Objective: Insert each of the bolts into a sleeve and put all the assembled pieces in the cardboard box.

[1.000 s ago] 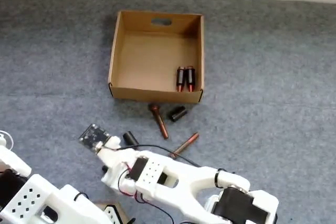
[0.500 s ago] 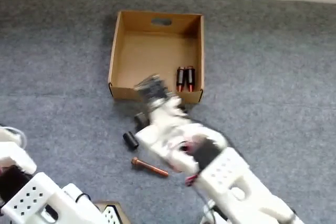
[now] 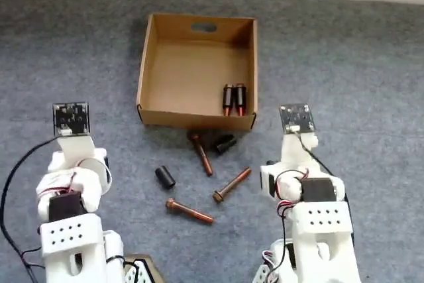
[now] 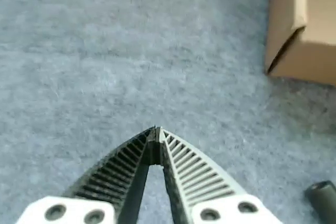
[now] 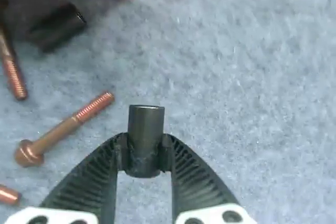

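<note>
Gripping one black held sleeve (image 5: 146,124) in the right claw (image 5: 143,148), open end poking past the tips. Could twist or slip out under a bolt's push, with only its rear half pinched. Left claw (image 4: 156,135) pressed shut on nothing, above bare bench (image 4: 79,51), at 8 o'clock of the cardboard box (image 3: 149,64). Likely to nudge a round shank into rolling off if lowered without opening first.

Counted:
- Three loose bolts at 6 o'clock of the box: upper bolt (image 3: 201,156), angled bolt (image 3: 232,184), lower bolt (image 3: 189,211).
- Three sleeves: the held one, wall-side sleeve (image 3: 224,142), outer sleeve (image 3: 165,177).
- Two assembled pieces (image 3: 233,99) in the box's 4 o'clock corner.
</note>
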